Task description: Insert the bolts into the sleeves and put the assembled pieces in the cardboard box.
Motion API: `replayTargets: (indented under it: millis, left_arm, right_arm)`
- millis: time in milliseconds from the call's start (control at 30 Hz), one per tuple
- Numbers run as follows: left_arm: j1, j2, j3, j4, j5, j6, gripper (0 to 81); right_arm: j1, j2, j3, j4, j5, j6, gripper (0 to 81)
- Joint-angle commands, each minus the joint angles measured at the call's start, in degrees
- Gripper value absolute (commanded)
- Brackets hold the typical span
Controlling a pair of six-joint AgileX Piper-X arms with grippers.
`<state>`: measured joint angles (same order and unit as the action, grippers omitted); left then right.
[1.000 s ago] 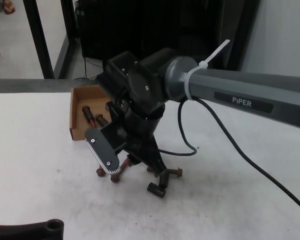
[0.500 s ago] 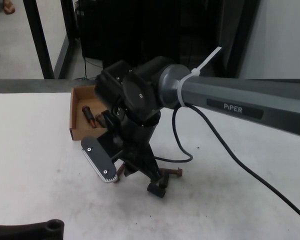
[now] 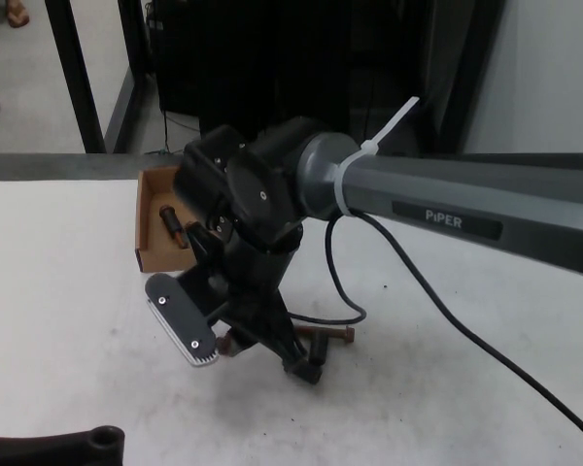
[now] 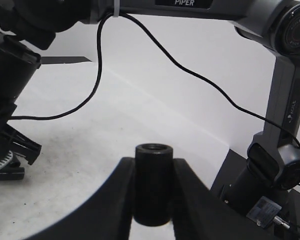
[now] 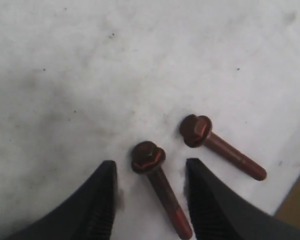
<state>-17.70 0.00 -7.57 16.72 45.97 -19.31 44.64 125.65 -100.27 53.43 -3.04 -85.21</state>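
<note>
- Picking up a bolt looks like the step in hand; the bolt [image 5: 161, 192] lies flat on the table [image 5: 65, 75], its head in the gap of the right gripper [image 5: 150, 164] and its shank running back betw. the two fingers [image 5: 101, 205].
- Right jaws stand wide, clear of the bolt on both sides; nothing gripped yet.
- A second bolt [image 5: 221, 146] lies just outside one finger; near the first but apart from it.
- Sleeve [image 4: 154, 182]: pinched betw. the fingers of the left gripper [image 4: 154, 162], open end standing clear past the tips; jaws narrow, clamped on its sides; apparently held off the table, well apart from the right gripper.
- Cardboard box [image 3: 158, 175] sits beyond the right gripper, near it; at least one assembled piece [image 3: 171, 223] lies inside.
- Progress, as I judge it: partway; some pcs boxed, loose bolts left on the table, one sleeve waiting in the left jaws.
- Next move calls for the right jaws to drop a little & close square on the bolt w/o nudging its neighbour; then lift, turn the bolt end-on & line the shank up w/ the sleeve's open end; alignment is prob. the fussy part.
</note>
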Motion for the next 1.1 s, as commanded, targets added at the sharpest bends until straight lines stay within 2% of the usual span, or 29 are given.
replayTargets:
  millis: [0, 300, 333, 500, 567, 667, 733, 833, 867, 933, 1067]
  left_arm:
    - [-0.3, 0.0, 0.0, -1.1, 0.6, 0.2, 0.8]
    - [-0.3, 0.0, 0.0, -1.1, 0.6, 0.2, 0.8]
    - [-0.3, 0.0, 0.0, -1.1, 0.6, 0.2, 0.8]
    - [-0.3, 0.0, 0.0, -1.1, 0.6, 0.2, 0.8]
    - [-0.3, 0.0, 0.0, -1.1, 0.6, 0.2, 0.8]
    - [-0.3, 0.0, 0.0, -1.1, 0.6, 0.2, 0.8]
    - [-0.3, 0.0, 0.0, -1.1, 0.6, 0.2, 0.8]
    - [-0.3, 0.0, 0.0, -1.1, 0.4, 0.0, 0.8]
    - [-0.3, 0.0, 0.0, -1.1, 0.4, 0.0, 0.8]
    - [-0.3, 0.0, 0.0, -1.1, 0.4, 0.1, 0.8]
    - [-0.3, 0.0, 0.0, -1.1, 0.4, -1.3, 0.8]
  right_arm:
    - [-0.1, 1.3, -0.4, 0.2, -0.6, -0.5, 41.9]
    - [-0.3, 3.2, -0.3, -0.2, 0.5, -0.5, 41.1]
    - [-0.3, 3.3, -0.3, -0.2, 0.5, -0.5, 38.5]
    - [-1.0, 3.3, -0.3, -0.9, 1.6, -0.5, 15.8]
    - [-1.7, 3.3, -0.3, -1.8, 2.1, 0.2, 13.9]
    - [-2.3, 3.3, -0.3, -2.2, 2.3, 2.1, 21.3]
    - [-2.2, 3.3, -0.3, -2.2, 2.3, 3.6, 33.3]
    - [-2.2, 3.3, -0.3, -2.2, 2.7, 4.3, 56.6]
    - [-2.2, 3.3, -0.3, -2.2, 3.0, 4.3, 60.0]
    - [-2.1, 3.3, -0.3, -2.2, 4.5, 4.3, 59.6]
    - [-2.1, 3.4, -0.3, -2.2, 5.3, 4.3, 53.4]
